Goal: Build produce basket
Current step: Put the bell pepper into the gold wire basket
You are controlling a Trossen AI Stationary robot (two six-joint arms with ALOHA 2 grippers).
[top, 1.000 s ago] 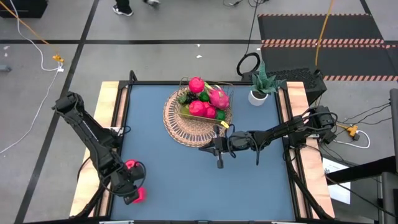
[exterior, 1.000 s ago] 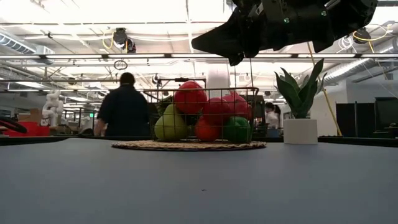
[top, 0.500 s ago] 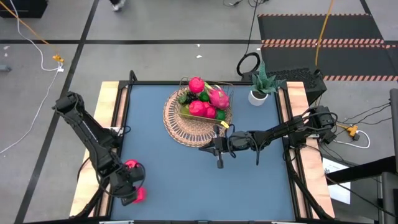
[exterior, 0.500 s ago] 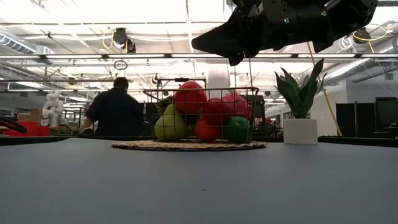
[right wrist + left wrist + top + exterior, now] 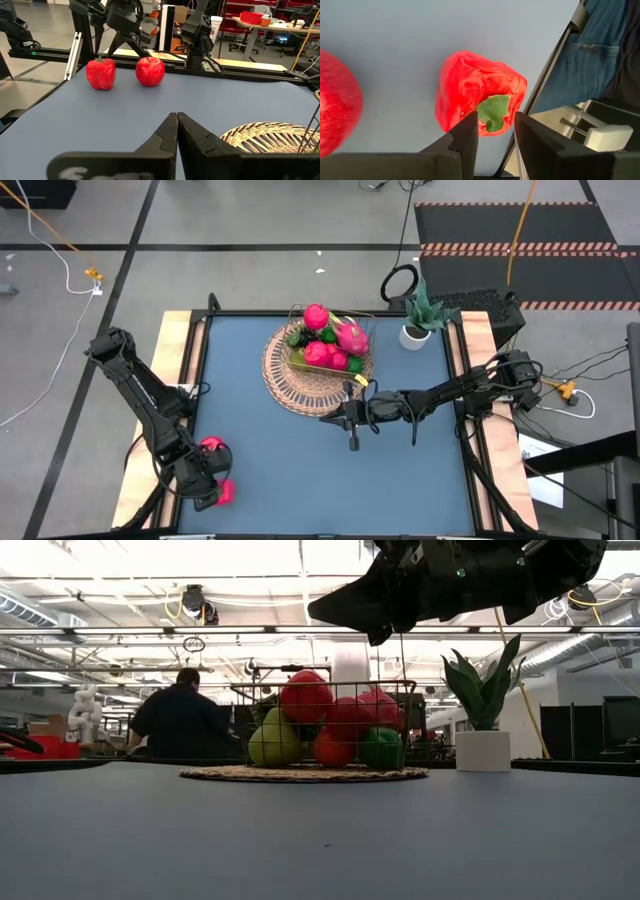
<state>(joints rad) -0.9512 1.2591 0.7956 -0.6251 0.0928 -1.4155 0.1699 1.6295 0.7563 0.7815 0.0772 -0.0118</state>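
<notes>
Red bell pepper (image 5: 479,98) lies at the table's near-left corner beside a red apple (image 5: 150,71). Likely light, rigid, glossy: grip across its body, not the stem. Left gripper (image 5: 494,134) above it, fingers apart, empty. Right gripper (image 5: 177,131), fingers together, waits beside the basket (image 5: 300,385).

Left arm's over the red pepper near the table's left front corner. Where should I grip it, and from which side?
Grip the red pepper across its broad ribbed body, not the green stem, which looks too small to hold. It stands upright, stem toward the left gripper, whose fingers stand apart, so come straight down from above. Keep clear of the red apple beside it. The right gripper waits, shut, near the basket.
</notes>
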